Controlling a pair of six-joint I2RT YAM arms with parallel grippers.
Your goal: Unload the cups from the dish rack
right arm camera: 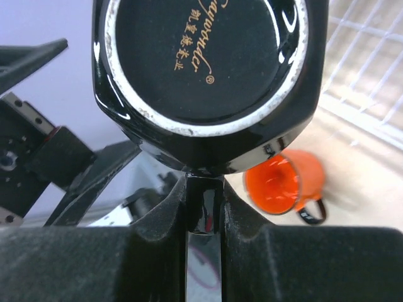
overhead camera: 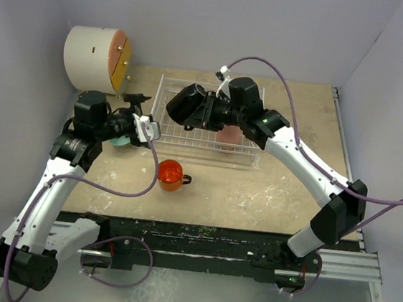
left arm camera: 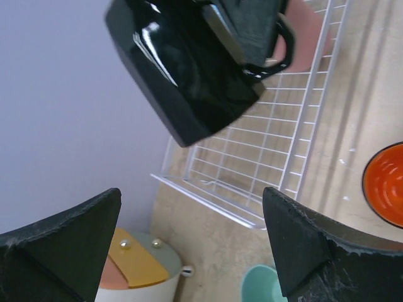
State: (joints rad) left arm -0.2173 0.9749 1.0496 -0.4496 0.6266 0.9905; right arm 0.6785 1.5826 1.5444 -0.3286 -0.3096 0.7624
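My right gripper (overhead camera: pixel 203 112) is shut on the handle (right arm camera: pixel 203 202) of the black mug (overhead camera: pixel 185 104) and holds it tilted above the left end of the white wire dish rack (overhead camera: pixel 248 156). The mug's base faces the right wrist camera (right arm camera: pixel 201 63). It also shows in the left wrist view (left arm camera: pixel 189 69). The pink tumbler (overhead camera: pixel 228 136) stands in the rack. The orange mug (overhead camera: pixel 170 175) stands on the table in front of the rack. My left gripper (overhead camera: pixel 142 116) is open and empty beside the rack's left end, above the teal-green mug (overhead camera: pixel 121 141). The light blue mug is out of view.
A white drum with an orange-yellow face (overhead camera: pixel 96 57) stands at the back left against the wall. Walls close in the table at the back and on both sides. The teal mug's rim (left arm camera: pixel 264 286) and the drum (left arm camera: pixel 138 270) show below my left fingers.
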